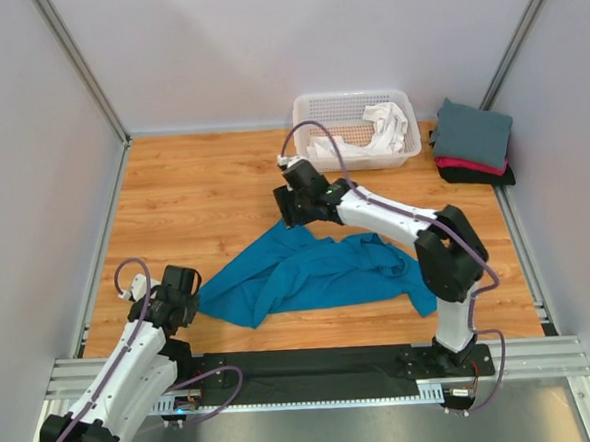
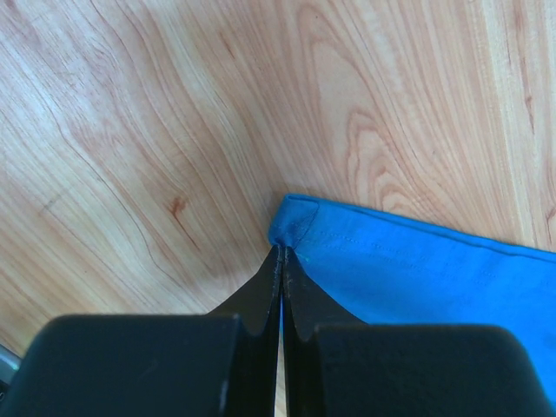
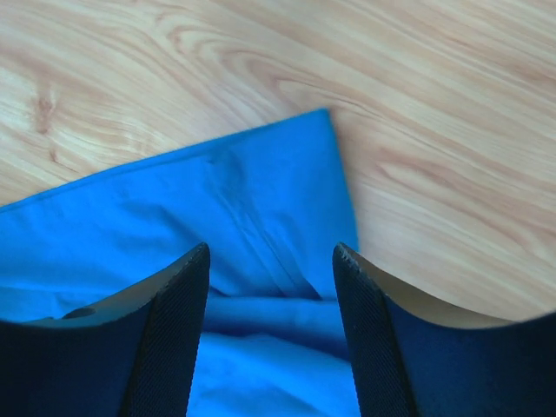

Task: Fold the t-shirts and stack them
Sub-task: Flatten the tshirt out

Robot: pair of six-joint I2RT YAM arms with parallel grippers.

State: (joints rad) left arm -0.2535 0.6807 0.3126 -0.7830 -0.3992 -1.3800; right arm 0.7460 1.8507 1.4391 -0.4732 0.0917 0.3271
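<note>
Camera above: teal t-shirt (image 1: 318, 275) lies crumpled mid-table (image 1: 203, 187), its long axis running left to right. The left gripper (image 1: 184, 288) is at its left corner and the right gripper (image 1: 287, 213) is over its far edge. The basket (image 1: 308, 110) holds white cloth (image 1: 384, 125), and a folded stack (image 1: 471, 145) sits to the right of it.

Left wrist: the left gripper (image 2: 280, 252) is closed, apparently pinching the hem corner of the teal t-shirt (image 2: 417, 278).

Right wrist: the right gripper (image 3: 271, 256) stands with its jaws apart and empty. The teal t-shirt (image 3: 217, 208) has its corner just ahead.

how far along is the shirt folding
Done: grey, red and black shirts sit folded in a stack at the far right. In hand: the blue shirt lies rumpled, one corner pinched in the left jaws, the right jaws open over another corner. Left: folding it, plus the white shirt in the basket.
</note>
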